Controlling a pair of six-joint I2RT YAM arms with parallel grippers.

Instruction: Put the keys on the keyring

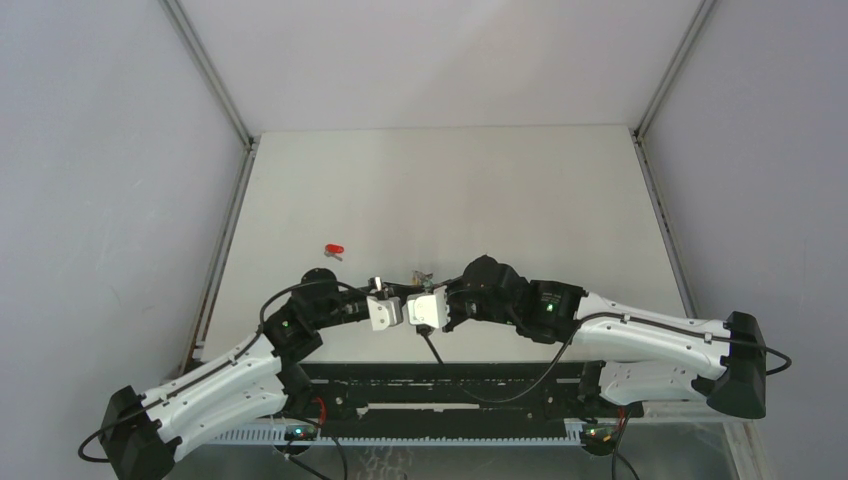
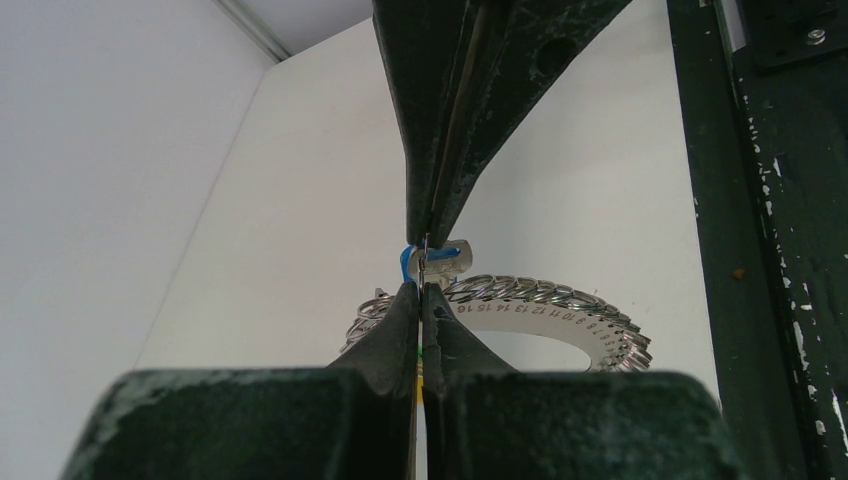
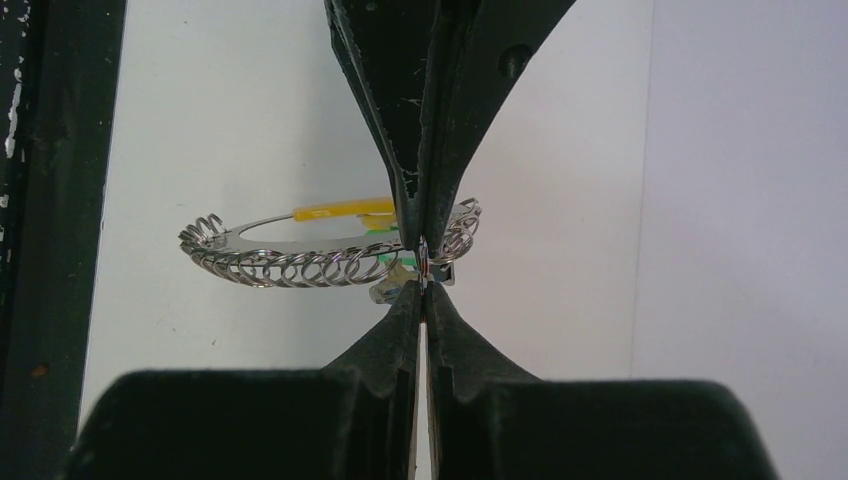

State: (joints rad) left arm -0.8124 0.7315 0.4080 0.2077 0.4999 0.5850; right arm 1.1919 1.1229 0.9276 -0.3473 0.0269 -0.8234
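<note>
My two grippers meet tip to tip above the near middle of the table, the left gripper (image 1: 400, 300) (image 2: 422, 286) facing the right gripper (image 1: 414, 298) (image 3: 424, 286). Both are shut. The thin keyring (image 2: 424, 262) (image 3: 424, 262) runs edge-on from one pair of tips to the other. Its yellow tab (image 3: 340, 210) sticks out beside the left fingers. The blue-headed key (image 2: 406, 262) lies across the ring between the tips. A numbered metal disc (image 2: 560, 318) (image 3: 290, 240) edged with several small split rings hangs there too. The red-headed key (image 1: 333, 248) lies alone on the table, far left of the grippers.
White table (image 1: 450, 190) with grey walls on the left, right and back. A black rail (image 1: 450, 385) runs along the near edge by the arm bases.
</note>
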